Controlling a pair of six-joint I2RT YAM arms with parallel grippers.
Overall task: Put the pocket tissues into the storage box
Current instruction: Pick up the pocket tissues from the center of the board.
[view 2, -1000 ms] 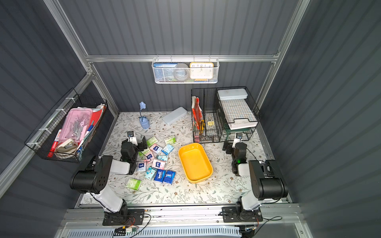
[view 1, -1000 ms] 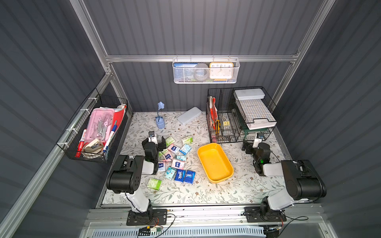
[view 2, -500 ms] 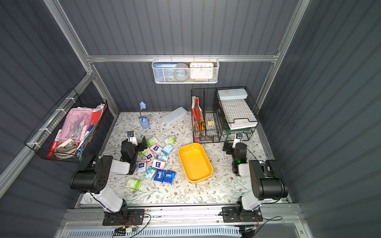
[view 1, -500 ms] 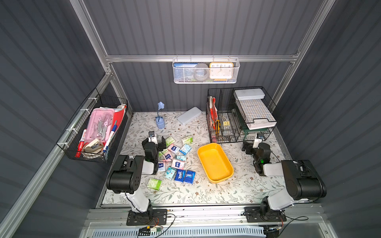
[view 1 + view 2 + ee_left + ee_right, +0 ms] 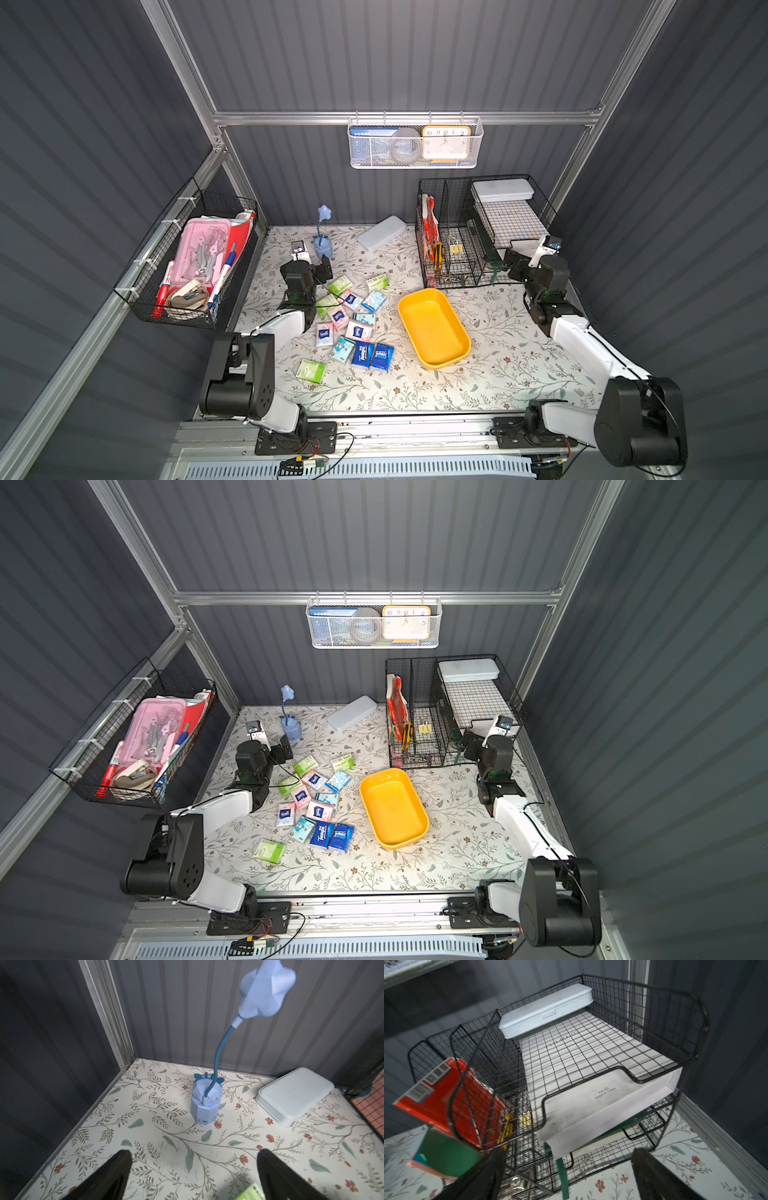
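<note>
The left tool (image 5: pixel 193 1153) stood spread wide and empty above the floral-patterned desk (image 5: pixel 145 1126). It faced a small blue plastic lamp with a flower-shaped head (image 5: pixel 205 1105) and a flat grey-white rectangular case (image 5: pixel 295 1095). The corner of one light green packet (image 5: pixel 251 1192) showed just beside a finger. The right tool (image 5: pixel 568 1152) was likewise spread and empty, close in front of the black wire rack (image 5: pixel 654 1012). In a top view the small plastic-wrapped pocket tissues (image 5: pixel 358 331) lay scattered on the desk between the left arm and the shallow yellow plastic storage box (image 5: pixel 434 332), all outside it.
</note>
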